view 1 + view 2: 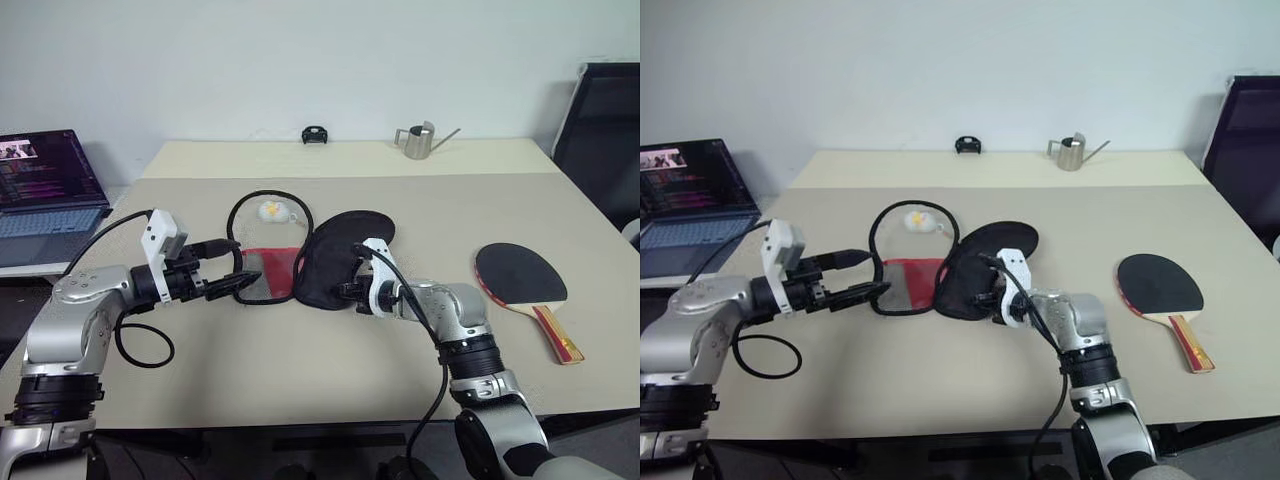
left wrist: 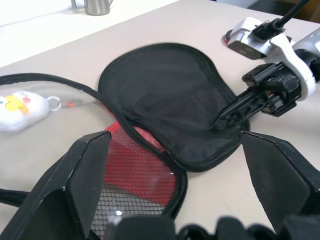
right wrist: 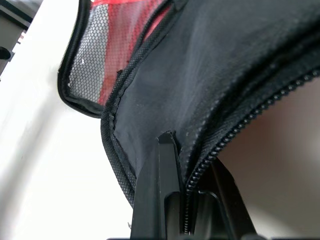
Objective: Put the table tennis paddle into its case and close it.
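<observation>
No legible text, not even on the laptop screen (image 1: 45, 170).

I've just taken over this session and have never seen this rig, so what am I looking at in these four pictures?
A humanoid robot with two arms, each ending in a two-fingered gripper. The two wide pictures come from its head, looking down over a table. The other two come from cameras on its wrists. The right gripper is shut on the zippered edge of the case, which lies unzipped and spread open. The left gripper is open at the case's red mesh half. The table tennis paddle lies to the right, untouched. Also there: a small white plush keyring, a metal watering can, and a laptop beside the table.
</observation>
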Controlling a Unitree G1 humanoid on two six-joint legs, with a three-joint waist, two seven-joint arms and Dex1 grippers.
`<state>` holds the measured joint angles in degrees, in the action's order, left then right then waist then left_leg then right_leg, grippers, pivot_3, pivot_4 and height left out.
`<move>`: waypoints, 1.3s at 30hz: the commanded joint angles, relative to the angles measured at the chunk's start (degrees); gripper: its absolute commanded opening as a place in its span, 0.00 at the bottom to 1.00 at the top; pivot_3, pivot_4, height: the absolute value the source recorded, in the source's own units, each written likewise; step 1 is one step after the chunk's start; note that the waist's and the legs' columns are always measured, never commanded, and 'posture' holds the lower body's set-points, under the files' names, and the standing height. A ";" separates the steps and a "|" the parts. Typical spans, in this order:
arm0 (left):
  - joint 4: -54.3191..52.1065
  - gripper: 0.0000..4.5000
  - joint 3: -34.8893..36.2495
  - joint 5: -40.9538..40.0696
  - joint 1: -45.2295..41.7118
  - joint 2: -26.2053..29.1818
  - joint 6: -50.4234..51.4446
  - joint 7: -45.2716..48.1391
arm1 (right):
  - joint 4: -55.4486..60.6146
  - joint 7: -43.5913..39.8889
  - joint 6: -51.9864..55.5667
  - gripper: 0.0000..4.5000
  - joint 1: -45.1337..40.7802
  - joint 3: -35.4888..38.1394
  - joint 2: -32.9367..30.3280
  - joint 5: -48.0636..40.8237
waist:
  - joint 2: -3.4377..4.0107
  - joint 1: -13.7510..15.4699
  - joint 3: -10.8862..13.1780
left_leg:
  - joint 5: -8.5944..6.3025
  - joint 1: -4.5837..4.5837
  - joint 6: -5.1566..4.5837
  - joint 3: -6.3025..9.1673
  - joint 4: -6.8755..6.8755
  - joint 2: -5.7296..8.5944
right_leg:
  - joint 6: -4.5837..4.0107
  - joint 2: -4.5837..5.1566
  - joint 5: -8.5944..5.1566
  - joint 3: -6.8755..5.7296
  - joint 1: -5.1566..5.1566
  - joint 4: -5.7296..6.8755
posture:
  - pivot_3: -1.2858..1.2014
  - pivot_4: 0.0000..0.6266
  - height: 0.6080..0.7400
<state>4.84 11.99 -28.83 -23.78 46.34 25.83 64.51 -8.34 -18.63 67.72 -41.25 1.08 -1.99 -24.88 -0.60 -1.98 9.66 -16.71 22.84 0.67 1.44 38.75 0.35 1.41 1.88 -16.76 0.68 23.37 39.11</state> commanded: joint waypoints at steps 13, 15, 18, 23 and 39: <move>-2.51 1.00 0.53 -1.09 -0.92 1.32 0.57 1.65 | 13.58 -1.36 15.19 0.01 4.56 6.31 -8.24 -6.62 | 0.00 0.09 0.00 | -0.01 0.03 -0.01 -0.01 0.00 0.02 | 0.00 0.00 0.00 0.00 0.01 -0.01 | 0.52 0.24 1.00; -2.64 1.00 0.17 -1.16 -1.15 1.14 0.68 1.84 | 14.16 -2.13 16.17 0.01 5.11 6.21 -10.14 -7.17 | -0.01 0.09 0.00 | 0.00 0.03 -0.01 -0.01 0.00 0.02 | 0.00 0.00 0.00 0.00 0.01 -0.01 | 0.52 0.24 1.00; -3.25 1.00 -0.55 -1.43 -1.50 0.75 0.93 2.23 | 14.40 -3.87 16.77 0.01 5.87 5.50 -13.75 -7.46 | -0.01 0.11 0.00 | -0.01 0.03 -0.02 -0.01 0.00 0.02 | 0.00 0.00 0.00 0.00 0.01 -0.02 | 0.52 0.24 1.00; -4.15 1.00 -1.42 -1.93 -2.37 0.11 1.16 3.59 | 12.29 -7.81 14.36 0.01 6.16 2.18 -20.56 -6.73 | -0.01 0.14 -0.01 | -0.01 0.03 -0.02 -0.02 0.01 0.03 | 0.00 0.00 0.00 0.00 -0.01 -0.02 | 0.52 0.24 1.00; -7.85 1.00 -7.37 -2.81 -5.72 -1.80 3.35 6.36 | -0.90 -19.43 2.48 0.01 -1.42 -9.35 -30.21 -1.41 | -0.03 0.14 -0.01 | 0.00 0.00 -0.03 -0.03 0.10 0.03 | 0.02 -0.02 0.01 0.02 -0.07 0.01 | 0.52 0.24 1.00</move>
<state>-0.76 4.29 -30.43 -28.09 44.52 28.91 70.68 -7.57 -37.52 72.28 -40.75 -7.72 -30.61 -28.34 -0.63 -1.83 9.65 -16.71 22.84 0.64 1.41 38.85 0.38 1.43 1.85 -16.75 0.70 23.29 39.13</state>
